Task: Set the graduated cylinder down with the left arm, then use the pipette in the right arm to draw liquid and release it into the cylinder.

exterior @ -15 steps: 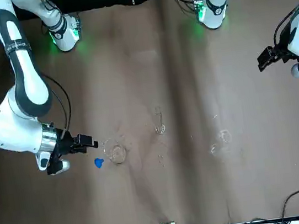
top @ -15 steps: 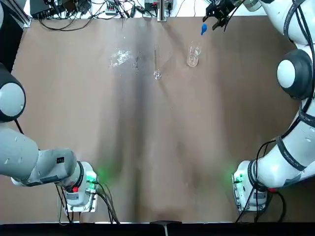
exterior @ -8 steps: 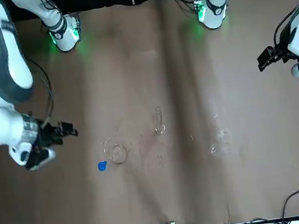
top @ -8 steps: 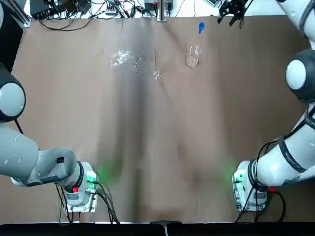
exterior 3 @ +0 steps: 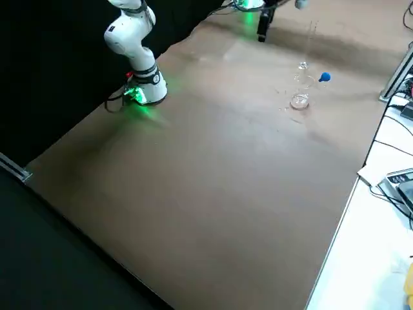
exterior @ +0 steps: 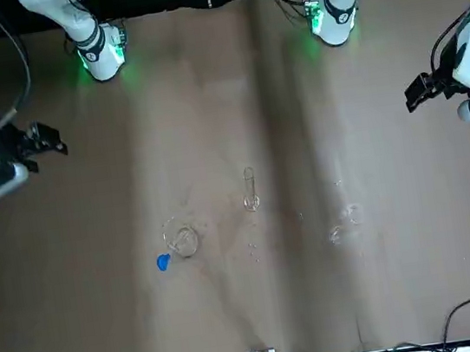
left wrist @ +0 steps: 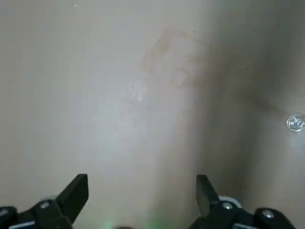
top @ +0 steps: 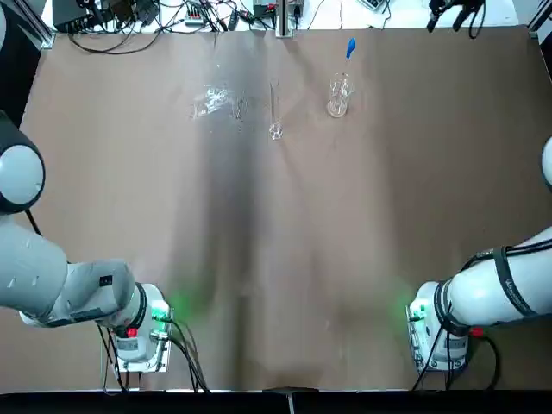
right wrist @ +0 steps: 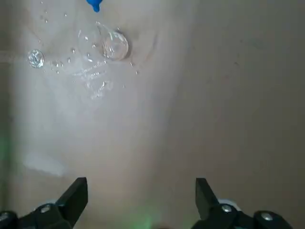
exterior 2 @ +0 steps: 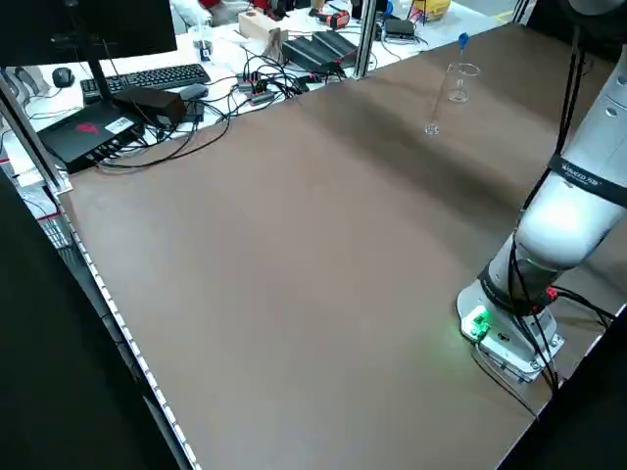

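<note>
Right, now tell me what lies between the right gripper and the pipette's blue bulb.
Only bare brown tabletop shows between the right gripper and the blue bulb, in the front view. The left gripper is off by that view's right edge.

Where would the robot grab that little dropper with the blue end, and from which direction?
Probably by the blue bulb of the pipette, coming from the robot's right: it stands above the rim of the clear beaker, while the glass stem leans inside. The right gripper is open, off to that side.

graduated cylinder (top: 276, 112): clear, glossy | pipette bulb (top: 351, 47): matt blue
</note>
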Motion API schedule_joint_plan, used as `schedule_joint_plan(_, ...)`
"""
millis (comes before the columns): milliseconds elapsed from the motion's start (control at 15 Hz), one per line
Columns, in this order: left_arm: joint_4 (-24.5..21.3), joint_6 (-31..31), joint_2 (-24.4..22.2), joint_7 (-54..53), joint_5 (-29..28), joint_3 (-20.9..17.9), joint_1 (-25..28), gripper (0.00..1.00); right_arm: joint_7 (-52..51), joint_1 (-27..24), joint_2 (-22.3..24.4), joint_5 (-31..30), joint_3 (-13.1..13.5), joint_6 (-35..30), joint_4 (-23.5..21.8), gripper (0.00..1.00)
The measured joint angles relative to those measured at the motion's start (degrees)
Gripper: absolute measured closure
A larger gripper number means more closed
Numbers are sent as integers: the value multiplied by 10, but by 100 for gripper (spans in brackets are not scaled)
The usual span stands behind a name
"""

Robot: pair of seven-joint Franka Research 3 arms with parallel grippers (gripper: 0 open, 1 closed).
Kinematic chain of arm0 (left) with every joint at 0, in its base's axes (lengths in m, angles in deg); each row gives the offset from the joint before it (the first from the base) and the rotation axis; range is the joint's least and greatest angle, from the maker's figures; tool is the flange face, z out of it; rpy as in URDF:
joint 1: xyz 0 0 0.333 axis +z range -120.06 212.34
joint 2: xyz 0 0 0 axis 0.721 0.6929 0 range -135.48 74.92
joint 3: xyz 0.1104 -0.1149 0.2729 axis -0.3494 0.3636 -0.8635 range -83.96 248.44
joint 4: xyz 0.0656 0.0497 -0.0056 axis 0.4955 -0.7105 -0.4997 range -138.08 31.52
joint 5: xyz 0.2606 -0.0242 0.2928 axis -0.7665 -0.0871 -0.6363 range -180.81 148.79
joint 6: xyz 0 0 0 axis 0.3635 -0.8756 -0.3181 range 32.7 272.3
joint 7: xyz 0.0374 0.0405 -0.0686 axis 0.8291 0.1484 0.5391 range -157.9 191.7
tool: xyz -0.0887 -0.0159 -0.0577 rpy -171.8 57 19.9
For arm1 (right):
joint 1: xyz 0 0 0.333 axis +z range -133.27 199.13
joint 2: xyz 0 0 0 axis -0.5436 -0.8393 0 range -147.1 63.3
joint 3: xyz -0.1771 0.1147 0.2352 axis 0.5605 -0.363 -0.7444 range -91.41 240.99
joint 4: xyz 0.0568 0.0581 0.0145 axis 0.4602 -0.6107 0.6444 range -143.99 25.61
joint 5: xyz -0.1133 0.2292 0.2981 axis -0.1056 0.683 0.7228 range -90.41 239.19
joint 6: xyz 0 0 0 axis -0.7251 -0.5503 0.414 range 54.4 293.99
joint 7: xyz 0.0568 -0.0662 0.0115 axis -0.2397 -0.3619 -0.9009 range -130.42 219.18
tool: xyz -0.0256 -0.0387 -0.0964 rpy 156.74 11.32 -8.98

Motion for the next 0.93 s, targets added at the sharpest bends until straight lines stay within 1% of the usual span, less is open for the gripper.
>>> schedule_joint_plan(267, 0, 3, 0, 0, 0, 1, 0, 0, 8, -2, 39, -19, 0, -14, -14, 0)
schedule_joint_plan(467, 1, 11, -1, -3, 0, 2, 0, 0, 8, -23, 50, -32, -5, -11, -33, 0)
schedule_joint_plan(667, 3, 11, -5, -3, 0, 5, -1, 0, 8, -47, 58, -42, -14, 19, -60, 0)
schedule_joint_plan(800, 3, 11, -5, -4, 0, 7, -2, 0, 8, -60, 72, -42, -26, 45, -90, 0)
schedule_joint_plan(933, 3, 11, -5, -4, 0, 8, -5, 0, 10, -63, 86, -43, -33, 49, -106, 0)
